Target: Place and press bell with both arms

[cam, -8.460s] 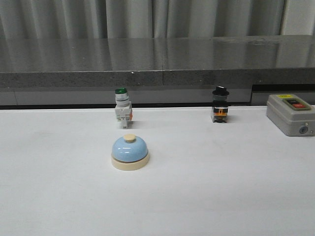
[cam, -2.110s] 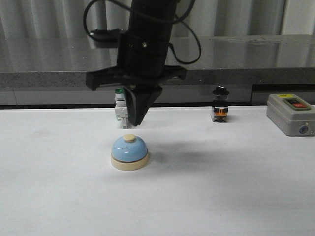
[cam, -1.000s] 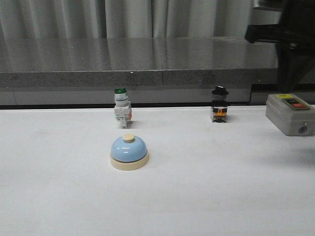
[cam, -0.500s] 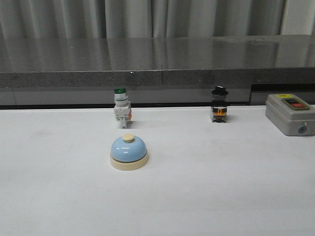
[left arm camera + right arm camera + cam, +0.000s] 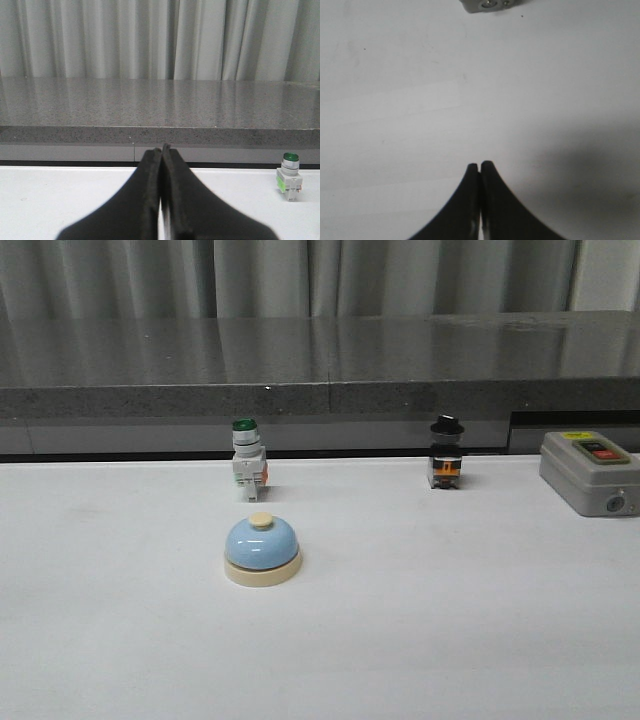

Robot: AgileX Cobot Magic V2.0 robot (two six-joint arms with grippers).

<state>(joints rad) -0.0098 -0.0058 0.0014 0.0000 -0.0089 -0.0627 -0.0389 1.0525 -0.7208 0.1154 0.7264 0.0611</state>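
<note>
The light-blue bell [image 5: 262, 548] with its cream base and cream button stands alone on the white table [image 5: 450, 620], left of centre. No arm shows in the front view. My left gripper [image 5: 161, 149] is shut and empty, level over the table and facing the grey ledge; the bell is out of its view. My right gripper [image 5: 479, 166] is shut and empty, pointing down at bare table; the bell is out of its view too.
A green-capped white switch [image 5: 248, 460] stands behind the bell and also shows in the left wrist view [image 5: 289, 176]. A black-capped switch [image 5: 446, 453] stands at the back right. A grey control box [image 5: 592, 473] sits at the far right, its edge showing in the right wrist view [image 5: 490, 5]. A grey ledge [image 5: 320, 370] runs along the back.
The arm that hung over the bell two seconds ago swung away to the right and has left the front view. The bell stands where it was.
</note>
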